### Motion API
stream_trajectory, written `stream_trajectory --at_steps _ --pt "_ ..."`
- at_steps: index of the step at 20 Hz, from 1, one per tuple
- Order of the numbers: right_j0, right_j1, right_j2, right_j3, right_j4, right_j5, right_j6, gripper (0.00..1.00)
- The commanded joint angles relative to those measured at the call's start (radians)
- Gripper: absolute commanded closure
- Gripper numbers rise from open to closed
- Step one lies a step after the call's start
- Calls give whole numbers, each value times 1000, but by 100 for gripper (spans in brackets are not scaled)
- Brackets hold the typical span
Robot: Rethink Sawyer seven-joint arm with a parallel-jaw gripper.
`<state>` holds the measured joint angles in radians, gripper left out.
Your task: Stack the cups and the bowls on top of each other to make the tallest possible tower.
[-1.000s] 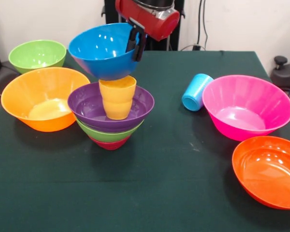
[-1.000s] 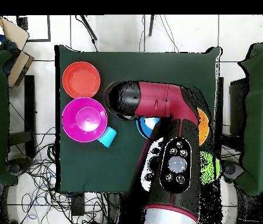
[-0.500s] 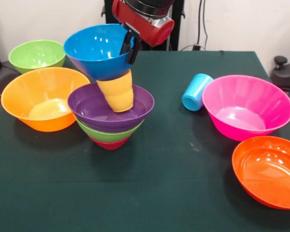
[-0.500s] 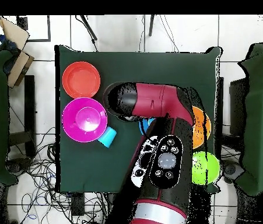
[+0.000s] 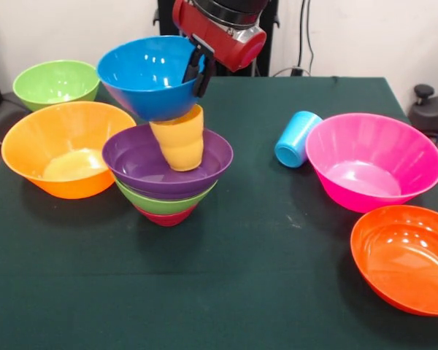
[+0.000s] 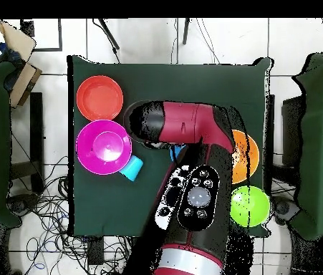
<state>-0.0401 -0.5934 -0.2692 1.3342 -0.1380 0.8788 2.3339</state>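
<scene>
My gripper [image 5: 198, 71] is shut on the right rim of the blue bowl [image 5: 147, 76], holding it tilted above the tower. The bowl's base rests on the rim of the yellow-orange cup [image 5: 179, 143]. That cup leans inside the purple bowl [image 5: 142, 164]. The purple bowl is nested in a green bowl [image 5: 164, 199], which sits in a small crimson bowl [image 5: 166, 216]. A light blue cup [image 5: 297, 138] [image 6: 132, 168] lies on its side to the right of the tower. In the overhead view the arm hides the tower.
A large orange bowl [image 5: 66, 146] [image 6: 248, 154] and a second green bowl [image 5: 56, 82] [image 6: 251, 206] stand beside the tower. A large pink bowl [image 5: 372, 160] [image 6: 104, 147] and a red-orange bowl [image 5: 405, 259] [image 6: 99, 97] sit on the other side of the green table [image 5: 226, 292].
The gripper carried the blue bowl sideways towards the green bowl, tipping the yellow-orange cup. Since half a second ago it has eased back a little and the cup leans less.
</scene>
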Motion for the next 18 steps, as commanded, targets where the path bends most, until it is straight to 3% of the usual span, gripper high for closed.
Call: stream_trajectory --at_steps 1,18 --pt "15 32 48 -38 -2 -31 97 100" --pt "28 46 49 -59 19 -4 113 100"
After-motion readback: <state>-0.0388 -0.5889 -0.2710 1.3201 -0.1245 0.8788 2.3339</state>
